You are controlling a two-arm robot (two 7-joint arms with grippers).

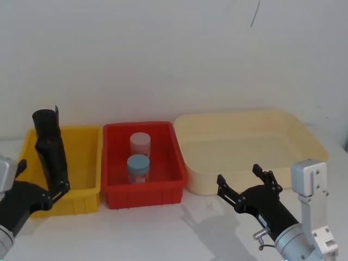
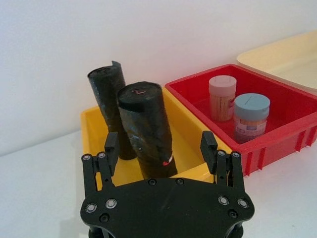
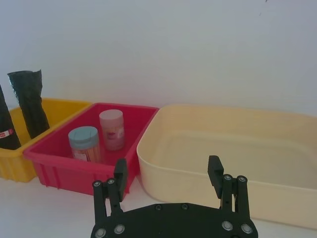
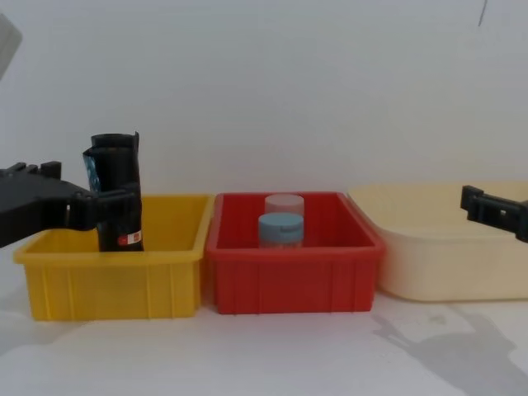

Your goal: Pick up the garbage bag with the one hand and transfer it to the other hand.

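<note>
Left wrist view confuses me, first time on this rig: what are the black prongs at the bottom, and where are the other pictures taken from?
Those prongs are the left gripper, filmed by a camera on its own wrist. It is open, fingers either side of the garbage bag, the stickered black roll standing in the yellow bin beside a plain roll. The head view looks down from above; the chest view looks across the table. The right gripper hangs open before the cream tub. Two jars stand in the red bin.

A lab tabletop (image 1: 152, 234) with coloured plastic bins (image 1: 144, 194).
</note>
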